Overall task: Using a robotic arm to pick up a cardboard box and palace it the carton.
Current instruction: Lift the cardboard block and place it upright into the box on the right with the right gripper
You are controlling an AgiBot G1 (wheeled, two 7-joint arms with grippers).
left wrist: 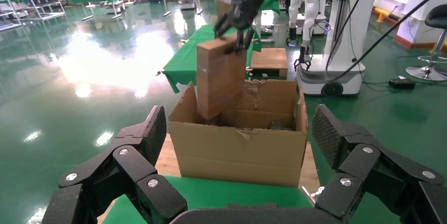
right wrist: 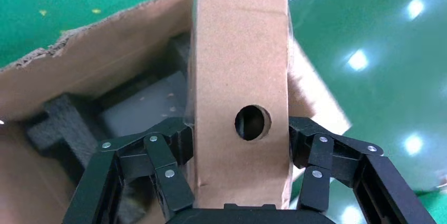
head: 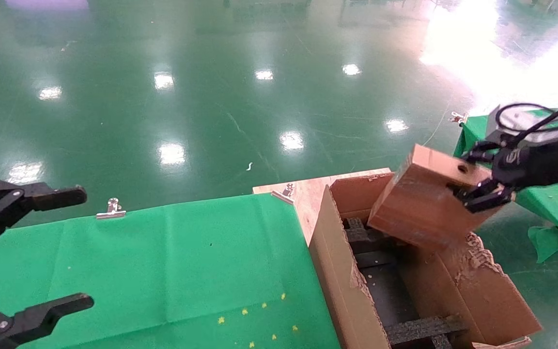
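Flat brown cardboard box (head: pixel 422 203) in right tool (head: pixel 477 186), over ragged carton (head: pixel 337 271).

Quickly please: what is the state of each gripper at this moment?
Left gripper: open, holding nothing, above the green table.
Right gripper: closed on the cardboard box, held tilted over the carton.

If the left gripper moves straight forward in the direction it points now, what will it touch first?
Most likely the cardboard box held over the carton. In the left wrist view, the open left gripper points above the carton's wall, towards the box, over the green cloth, with nothing visible between. The depth is unclear, so this is only a judgement.
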